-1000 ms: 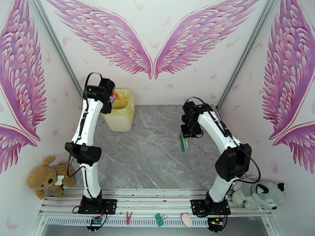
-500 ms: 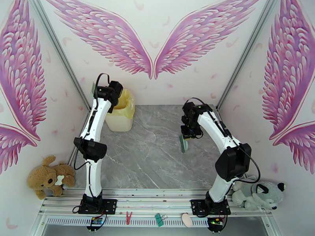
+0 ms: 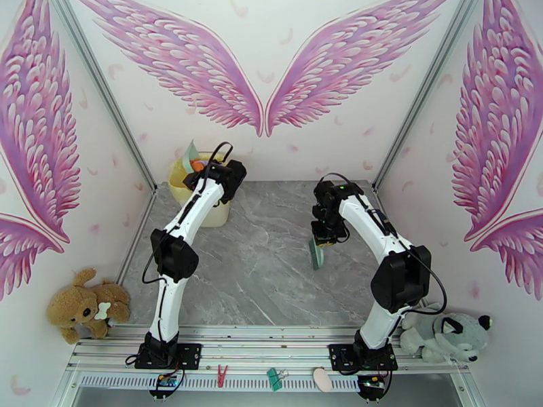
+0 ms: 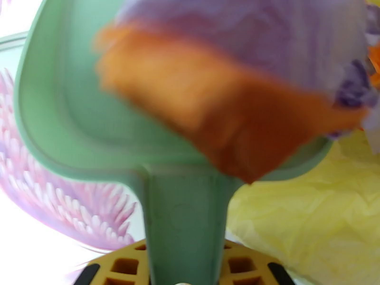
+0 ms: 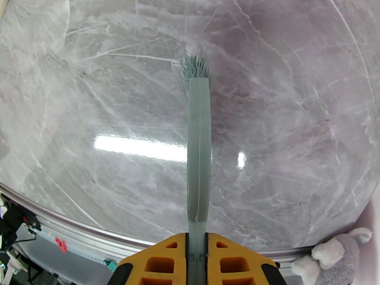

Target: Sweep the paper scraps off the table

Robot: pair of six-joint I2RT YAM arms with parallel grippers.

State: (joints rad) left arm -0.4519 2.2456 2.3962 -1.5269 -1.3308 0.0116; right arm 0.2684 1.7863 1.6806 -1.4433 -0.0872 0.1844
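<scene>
Pinching the dustpan [image 4: 80,115], left fingers [image 4: 123,267] hold paper scraps [image 4: 223,110] over the bin [image 3: 176,184]; right fingers [image 5: 161,262] pinch the brush [image 5: 198,153].

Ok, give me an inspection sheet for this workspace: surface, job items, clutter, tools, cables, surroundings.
Surface: table, grey marble, light glare; no scraps seen on it.
Job's things: paper scraps, blurred orange and lavender wads on the dustpan, above the yellow-lined bin.
Clutter: red peg and green clip on the front rail.
Tools: left tool shut on the dustpan handle; right tool shut on the brush, over the table.
Cables: black cables looped along both arms.
Surroundings: pink wing murals; teddy bear left, grey plush dog right.
</scene>
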